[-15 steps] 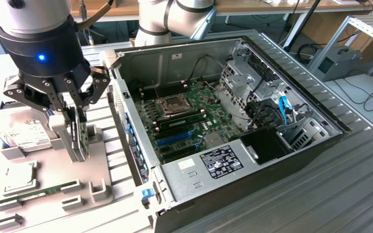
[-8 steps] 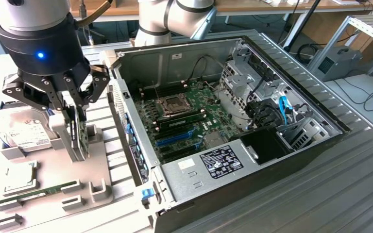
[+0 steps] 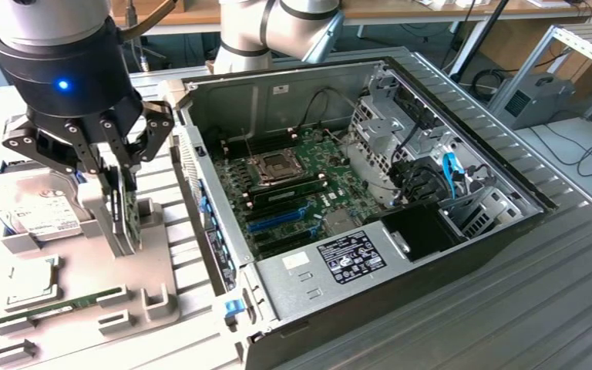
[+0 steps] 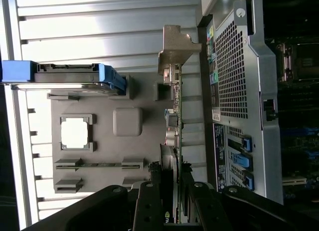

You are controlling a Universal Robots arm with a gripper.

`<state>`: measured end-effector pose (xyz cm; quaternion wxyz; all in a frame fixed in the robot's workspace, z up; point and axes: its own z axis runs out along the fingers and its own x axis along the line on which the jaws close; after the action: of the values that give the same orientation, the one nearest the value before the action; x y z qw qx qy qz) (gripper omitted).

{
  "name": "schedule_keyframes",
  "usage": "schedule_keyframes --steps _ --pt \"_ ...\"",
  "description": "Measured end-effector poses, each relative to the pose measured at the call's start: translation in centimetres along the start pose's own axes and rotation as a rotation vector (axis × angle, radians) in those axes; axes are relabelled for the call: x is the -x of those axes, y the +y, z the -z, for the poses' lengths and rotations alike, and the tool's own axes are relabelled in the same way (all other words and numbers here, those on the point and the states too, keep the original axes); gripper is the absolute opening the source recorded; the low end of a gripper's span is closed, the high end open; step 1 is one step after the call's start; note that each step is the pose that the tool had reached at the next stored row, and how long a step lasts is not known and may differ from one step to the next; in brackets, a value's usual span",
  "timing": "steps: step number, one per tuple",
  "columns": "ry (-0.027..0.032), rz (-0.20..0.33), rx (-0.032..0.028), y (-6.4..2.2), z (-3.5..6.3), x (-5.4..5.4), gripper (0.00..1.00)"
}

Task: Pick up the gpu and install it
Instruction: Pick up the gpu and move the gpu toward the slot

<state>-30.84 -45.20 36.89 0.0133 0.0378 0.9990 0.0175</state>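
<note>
Two fingers (image 4: 148,211) clamp the upright gpu (image 4: 176,99) at the gray holder (image 4: 99,146) beside the computer case (image 4: 234,66).

The gpu (image 3: 135,220) stands on edge in the tray (image 3: 157,279), pinched in the hand (image 3: 121,243). Drive (image 3: 34,208) on the exterior view's left, case (image 3: 265,92) right.

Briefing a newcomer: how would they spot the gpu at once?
On the exterior view's left, beside the open computer case, lies a grey tray. The gpu stands on edge there in the gripper; the hard drive and memory stick stand on edge too.
</note>
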Motion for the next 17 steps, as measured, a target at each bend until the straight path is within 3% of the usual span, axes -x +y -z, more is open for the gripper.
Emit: schedule_keyframes --steps 17 --pt "0.0001 0.0 0.0 0.03 0.83 0.02 0.26"
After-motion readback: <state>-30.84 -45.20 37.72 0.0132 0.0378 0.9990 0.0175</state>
